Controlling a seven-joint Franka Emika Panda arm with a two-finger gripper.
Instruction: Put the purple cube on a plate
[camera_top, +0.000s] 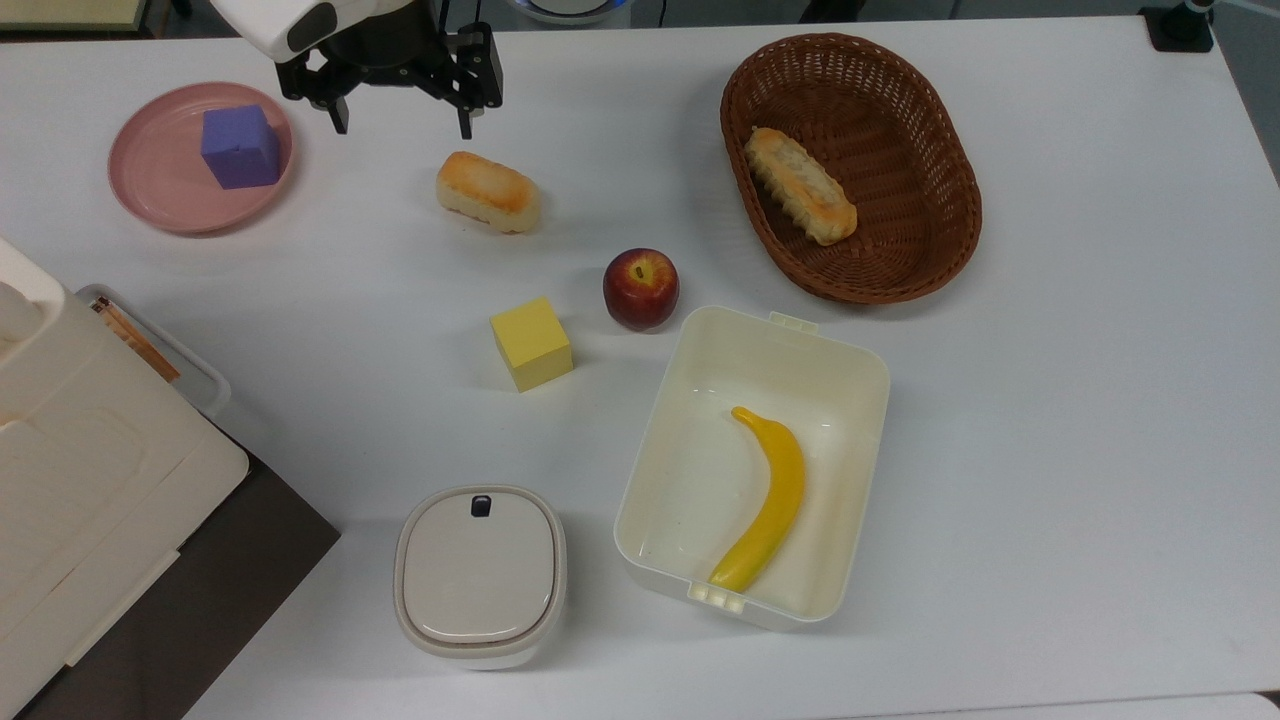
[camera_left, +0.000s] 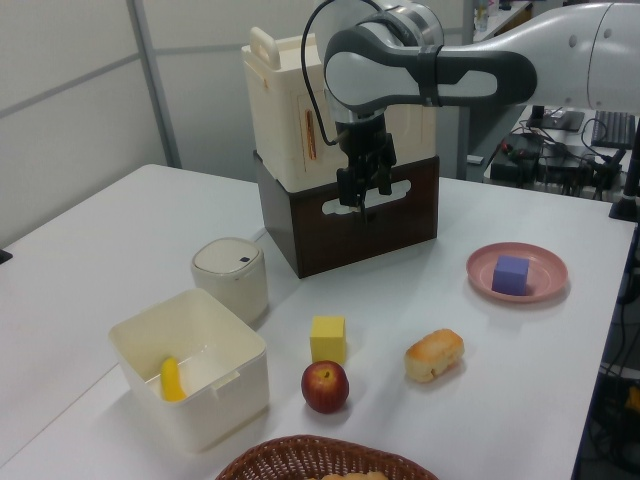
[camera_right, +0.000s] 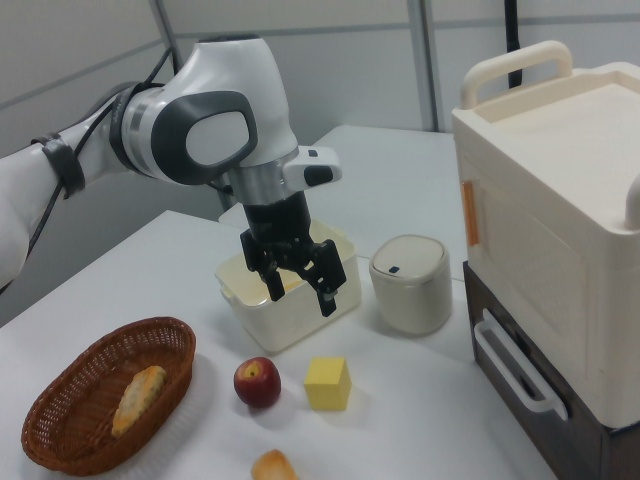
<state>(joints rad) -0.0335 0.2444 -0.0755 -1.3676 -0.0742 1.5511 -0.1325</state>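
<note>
The purple cube (camera_top: 240, 147) rests on the pink plate (camera_top: 160, 185) at the top view's upper left, clear of the arm; in the left view the purple cube (camera_left: 511, 274) sits on the plate (camera_left: 546, 263) at the right. My gripper (camera_top: 402, 118) hangs open and empty above the table, to the right of the plate in the top view and just beyond the bread roll (camera_top: 487, 191). The gripper (camera_left: 362, 200) is well above the table in the left view. In the right view the gripper (camera_right: 300, 298) has its fingers spread wide with nothing between them.
Mid-table lie a yellow cube (camera_top: 531, 343) and an apple (camera_top: 640, 288). A wicker basket (camera_top: 955, 190) holds a pastry. A white tub (camera_top: 878, 400) holds a banana (camera_top: 770, 500). A lidded container (camera_top: 480, 575) and a cream box stack (camera_top: 90, 470) occupy the lower left.
</note>
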